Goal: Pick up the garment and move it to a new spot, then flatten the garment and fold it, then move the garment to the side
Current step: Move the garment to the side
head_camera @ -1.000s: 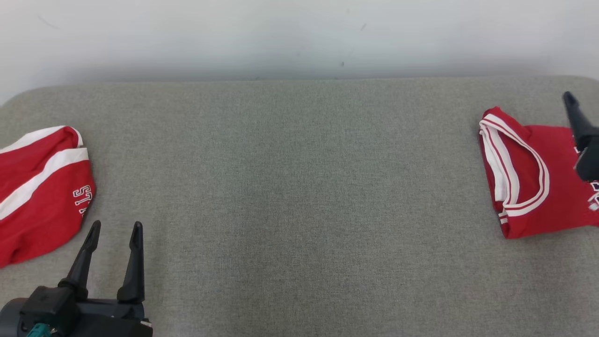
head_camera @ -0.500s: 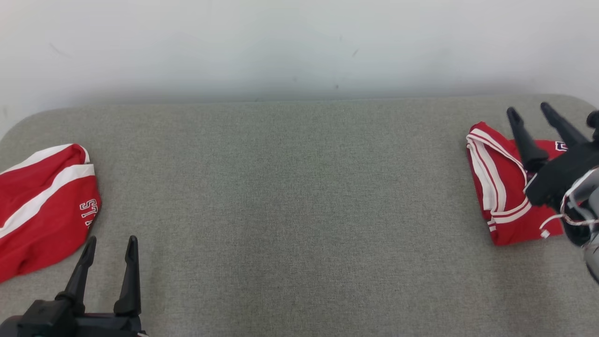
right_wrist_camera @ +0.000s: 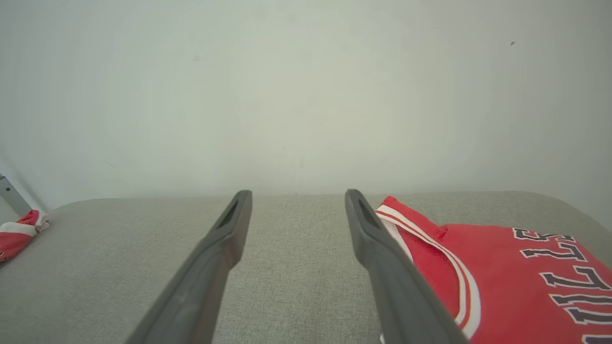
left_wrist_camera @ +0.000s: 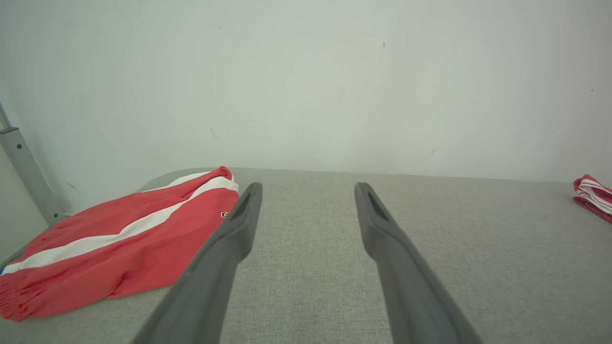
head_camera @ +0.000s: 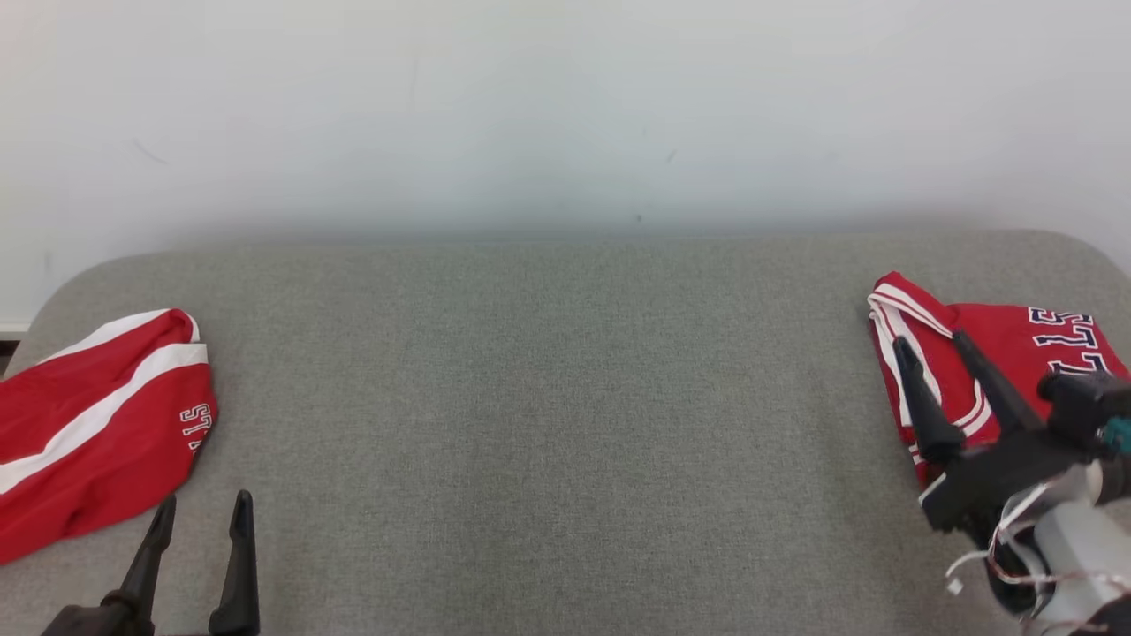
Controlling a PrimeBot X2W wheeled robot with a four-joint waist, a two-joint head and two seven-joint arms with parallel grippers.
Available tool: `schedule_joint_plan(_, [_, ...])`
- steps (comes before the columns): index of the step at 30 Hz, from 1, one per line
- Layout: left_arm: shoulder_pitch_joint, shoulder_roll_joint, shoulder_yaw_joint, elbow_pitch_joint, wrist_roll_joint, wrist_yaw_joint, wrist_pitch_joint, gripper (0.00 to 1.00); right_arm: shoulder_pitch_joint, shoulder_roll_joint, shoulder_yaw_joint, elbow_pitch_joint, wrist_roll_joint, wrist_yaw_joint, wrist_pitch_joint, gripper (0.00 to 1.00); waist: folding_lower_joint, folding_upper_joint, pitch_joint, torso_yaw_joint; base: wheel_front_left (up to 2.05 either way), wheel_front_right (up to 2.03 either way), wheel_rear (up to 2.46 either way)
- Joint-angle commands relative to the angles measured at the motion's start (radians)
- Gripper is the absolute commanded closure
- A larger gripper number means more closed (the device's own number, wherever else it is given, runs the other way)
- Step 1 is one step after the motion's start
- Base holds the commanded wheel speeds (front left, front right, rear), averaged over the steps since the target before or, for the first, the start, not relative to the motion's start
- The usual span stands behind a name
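A: What is nearest to the robot?

B: The left gripper (head_camera: 204, 497), at the lower left of the head view. Its 2 dark fingers stand apart with nothing between them, so it is open and holds nothing. It is above the grey padded table (head_camera: 565, 397), just beside the near edge of the red shorts (head_camera: 97, 424), but not touching them.

A: And the other one?

B: The right gripper (head_camera: 929, 337) is at the lower right. Its jaws are also spread wide and empty. In the head view its fingers cross in front of the left edge of the folded red jersey (head_camera: 1007, 331). I cannot tell if a finger touches the cloth.

A: Where does the jersey lie?

B: At the far right end of the table, near the rounded corner. It is folded into a compact packet. Its white and red trim is turned to the middle of the table, and dark letters with white outline show on top.

A: And the shorts?

B: At the left end, well apart from the jersey. They lie loose, with a white stripe along them. The wide middle of the table lies between the 2 garments.

A: Behind all this?

B: A plain white wall (head_camera: 565, 106). In the left wrist view a grey metal post (left_wrist_camera: 24, 167) stands at the left.
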Motion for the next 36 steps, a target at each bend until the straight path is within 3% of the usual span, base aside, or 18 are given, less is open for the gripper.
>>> schedule_joint_plan(1, [0.015,0.007,0.004,-0.004,-0.002,0.001,0.000,0.00,0.029,0.012,-0.022,-0.017,-0.016,-0.001,-0.001,0.00,0.0001,0.0001,-0.014,0.003,0.00,0.00,0.00])
schedule_joint_plan(17, [0.066,0.017,0.027,-0.023,-0.029,0.037,0.019,0.00,0.258,0.188,-0.249,-0.204,-0.350,-0.001,0.090,0.00,0.0001,0.0001,-0.042,-0.023,0.00,0.00,0.00])
schedule_joint_plan(24, [0.075,0.034,0.035,-0.020,-0.024,0.063,0.049,0.00,0.328,0.274,-0.326,-0.312,-0.393,-0.001,0.137,0.00,0.0001,0.0001,-0.048,-0.039,0.00,0.00,0.00])
schedule_joint_plan(36, [0.086,0.060,0.038,-0.040,-0.003,0.103,0.116,0.00,0.357,0.302,-0.319,-0.386,-0.403,-0.001,0.180,0.00,0.0001,0.0001,-0.052,-0.041,0.00,0.00,0.00])
